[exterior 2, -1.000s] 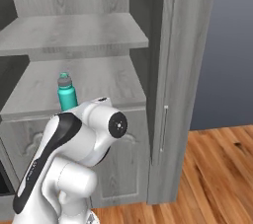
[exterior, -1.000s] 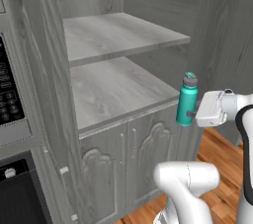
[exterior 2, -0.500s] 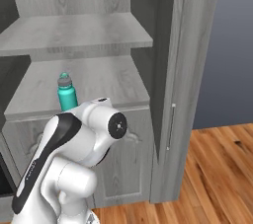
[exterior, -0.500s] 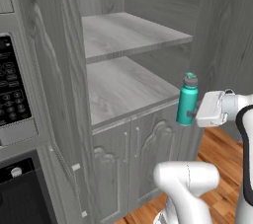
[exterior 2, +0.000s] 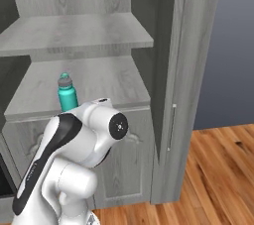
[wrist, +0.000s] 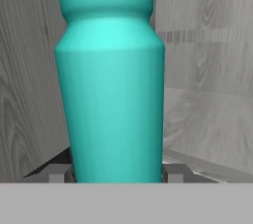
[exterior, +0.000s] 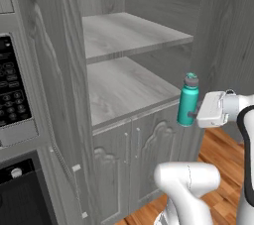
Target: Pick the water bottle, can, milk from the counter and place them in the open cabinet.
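The tool (exterior: 197, 114) is closed on the bottle (exterior: 188, 100), its jaws pinching the lower body from both sides, and carries it upright in the air just off the front edge of the cabinet's (exterior: 69, 60) lower shelf (exterior: 124, 87). From the hand camera the bottle (wrist: 109, 85) stands straight between the two tips, with the shelf board beyond it.

The bottle looks rigid and smooth — likely slippery under hard pads, and, being tall and narrow, ready to tip if set down crooked or released early. How full it is I cannot tell, so its weight is a guess; probably light enough for this grip. A low hold on the straight wall, below the shoulder, seems the right place, since the neck narrows and the grey cap gives little to bear on.

The shelf is flat grey wood grain, bare and level, with an upper shelf (exterior: 131, 33) well above the cap. The open door (exterior 2: 191, 70) stands to the right, arched low doors (exterior: 134, 164) sit beneath, and a microwave panel (exterior: 12, 87) lies to the left — wooden floor (exterior 2: 213, 169) below.
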